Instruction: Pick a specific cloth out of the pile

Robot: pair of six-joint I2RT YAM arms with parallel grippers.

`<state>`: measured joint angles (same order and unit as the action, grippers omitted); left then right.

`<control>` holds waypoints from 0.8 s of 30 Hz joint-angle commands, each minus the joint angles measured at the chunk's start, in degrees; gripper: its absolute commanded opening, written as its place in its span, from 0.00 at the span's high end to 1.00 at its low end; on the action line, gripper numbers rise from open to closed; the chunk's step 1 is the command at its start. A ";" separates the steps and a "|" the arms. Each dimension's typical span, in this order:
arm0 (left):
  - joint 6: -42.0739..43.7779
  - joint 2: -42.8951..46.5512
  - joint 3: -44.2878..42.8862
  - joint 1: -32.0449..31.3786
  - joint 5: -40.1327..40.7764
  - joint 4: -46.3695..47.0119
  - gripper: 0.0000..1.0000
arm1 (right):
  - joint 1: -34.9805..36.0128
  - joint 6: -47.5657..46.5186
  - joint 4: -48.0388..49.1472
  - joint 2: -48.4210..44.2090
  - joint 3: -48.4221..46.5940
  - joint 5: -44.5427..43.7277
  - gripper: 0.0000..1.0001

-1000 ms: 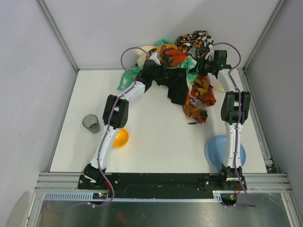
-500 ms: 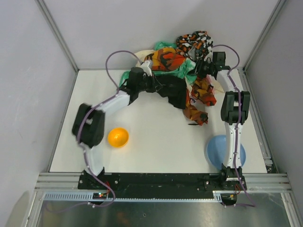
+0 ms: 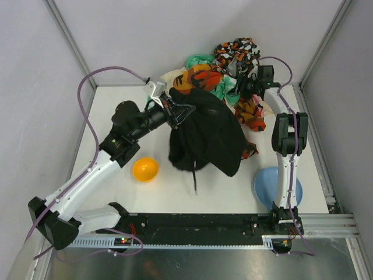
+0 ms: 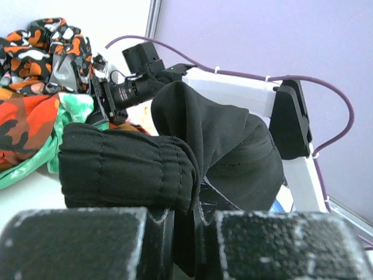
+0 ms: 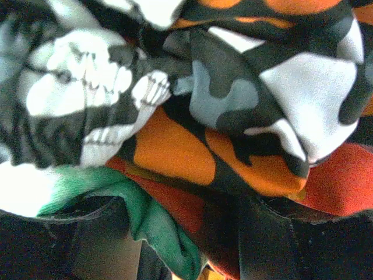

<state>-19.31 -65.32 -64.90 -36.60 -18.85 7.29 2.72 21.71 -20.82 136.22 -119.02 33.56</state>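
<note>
Change: within the last second my left arm has swung out wide to its own side and dragged the cloth point(image 3: 207, 137) forward. A second ago it was only a dark tongue under the heap; now it hangs spread out in front of it.
Meaning: I judge the pick nearly done. Most of the black fabric is out of the pile point(image 3: 224, 67), but its far edge sits against the heap's front, and I cannot tell whether anything is snagged there.
Left tool point(image 3: 175, 112): clamped tight on a bunched, stitched fold of the cloth. My left wrist view shows both fingers pinched together with black fabric squeezed between them.
Right tool point(image 3: 247, 88): pushed into the right side of the pile. Patterned cloth fills its wrist view, and green and orange fabric lies between the fingers. I cannot tell whether it is gripping or merely pressing.
Cloth position: hung from the left tool, draping down to the surface point(image 3: 221, 186) between the orange bowl point(image 3: 145, 169) and the blue plate point(image 3: 278, 186), touching neither.
Next, as I judge it: carry the cloth further clear, watching for patterned pieces trailing along.
</note>
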 commanded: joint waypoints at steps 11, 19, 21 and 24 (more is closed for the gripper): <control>-7.43 3.53 9.34 -0.99 2.58 2.29 0.99 | 4.31 -10.75 -1.18 -25.74 18.99 -18.76 0.09; -11.65 1.68 17.13 -1.51 6.94 2.21 0.99 | 8.23 -11.46 -1.36 -39.50 26.41 -23.71 0.01; -13.02 0.32 19.34 -2.13 7.00 2.20 0.99 | 8.81 -10.21 -1.62 -42.06 27.78 -25.47 0.01; -16.29 -2.16 23.50 -4.10 8.17 2.25 0.99 | 9.77 -8.92 -0.95 -46.32 30.51 -28.29 0.01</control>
<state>-30.48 -65.01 -45.50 -38.30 -12.53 7.03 11.64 11.51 -22.50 95.24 -91.64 10.63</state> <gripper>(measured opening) 0.102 0.993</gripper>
